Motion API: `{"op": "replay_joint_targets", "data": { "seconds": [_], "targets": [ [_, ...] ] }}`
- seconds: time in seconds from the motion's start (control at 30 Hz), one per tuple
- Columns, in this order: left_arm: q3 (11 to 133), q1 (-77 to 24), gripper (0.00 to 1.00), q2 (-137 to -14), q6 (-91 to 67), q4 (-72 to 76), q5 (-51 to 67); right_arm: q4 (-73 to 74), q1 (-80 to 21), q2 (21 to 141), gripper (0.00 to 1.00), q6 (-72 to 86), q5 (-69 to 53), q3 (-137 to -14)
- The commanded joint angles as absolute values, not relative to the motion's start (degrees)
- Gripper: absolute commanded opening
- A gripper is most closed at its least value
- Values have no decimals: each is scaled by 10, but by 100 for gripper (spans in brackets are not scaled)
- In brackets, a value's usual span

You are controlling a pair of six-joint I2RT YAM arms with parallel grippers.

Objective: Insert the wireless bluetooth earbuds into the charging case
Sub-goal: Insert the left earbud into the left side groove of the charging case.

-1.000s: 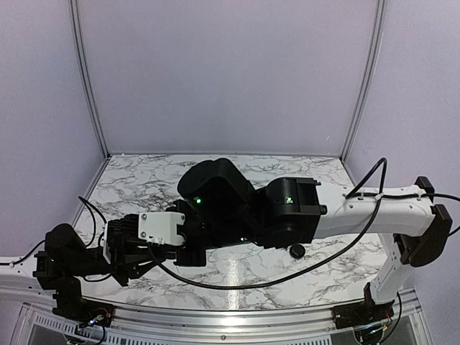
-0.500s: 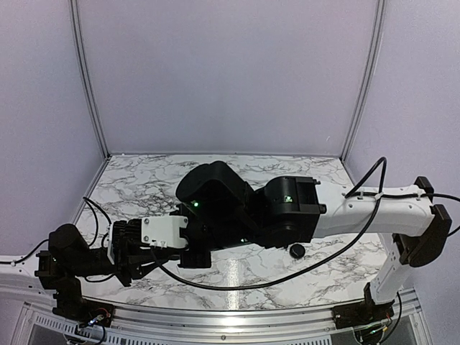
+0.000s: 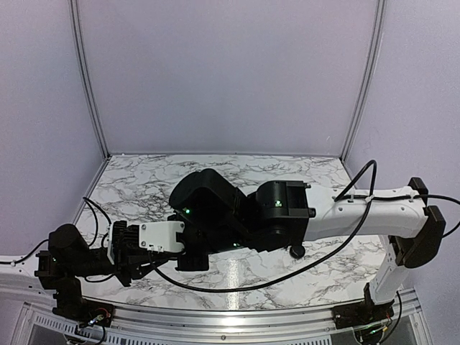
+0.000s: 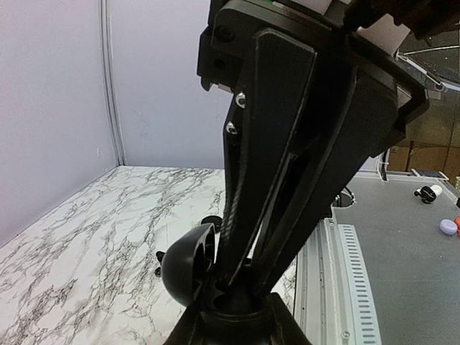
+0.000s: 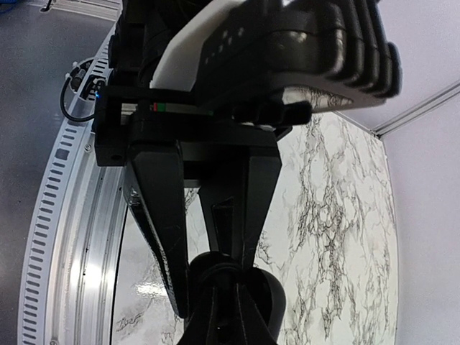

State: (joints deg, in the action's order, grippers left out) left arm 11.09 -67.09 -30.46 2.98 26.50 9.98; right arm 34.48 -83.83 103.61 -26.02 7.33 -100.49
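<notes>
Seeing both arms meet tip to tip over the left front part of the marble table (image 3: 144,188), left arm coming from the left, right arm from the right. Left gripper (image 5: 207,272) is clamped narrow on a rounded glossy black shell that reads as the charging case (image 4: 188,267), held up above the marble. Right gripper (image 4: 243,274) points straight at it, fingers drawn nearly together into a thin slit, tips right at the case. Contact spot is black on black, so can't tell whether anything is pinched between those tips. Two tiny black specks, likely earbuds (image 4: 159,256), lie close together on the marble just beyond the case, too small to confirm. Small round black item (image 3: 297,251) sits on the table by the right forearm, toward the front edge, apart from both grippers. In the top view the right wrist covers the meeting point, so the case can't be made out there; only the wrist views show the grip
</notes>
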Motion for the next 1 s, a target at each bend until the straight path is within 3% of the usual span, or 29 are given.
{"op": "replay_joint_targets", "data": {
  "seconds": [0.0, 0.77, 0.97],
  "targets": [
    [124, -673, 0, -291, 32, 290, 98, 353, -842, 1049, 9, -252, 91, -1023],
    [114, -673, 0, -246, 28, 291, 74, 306, -832, 1051, 3, -222, 20, -987],
    [112, -673, 0, -249, 30, 290, 73, 304, -830, 1035, 12, -221, 28, -988]
  ]
}}
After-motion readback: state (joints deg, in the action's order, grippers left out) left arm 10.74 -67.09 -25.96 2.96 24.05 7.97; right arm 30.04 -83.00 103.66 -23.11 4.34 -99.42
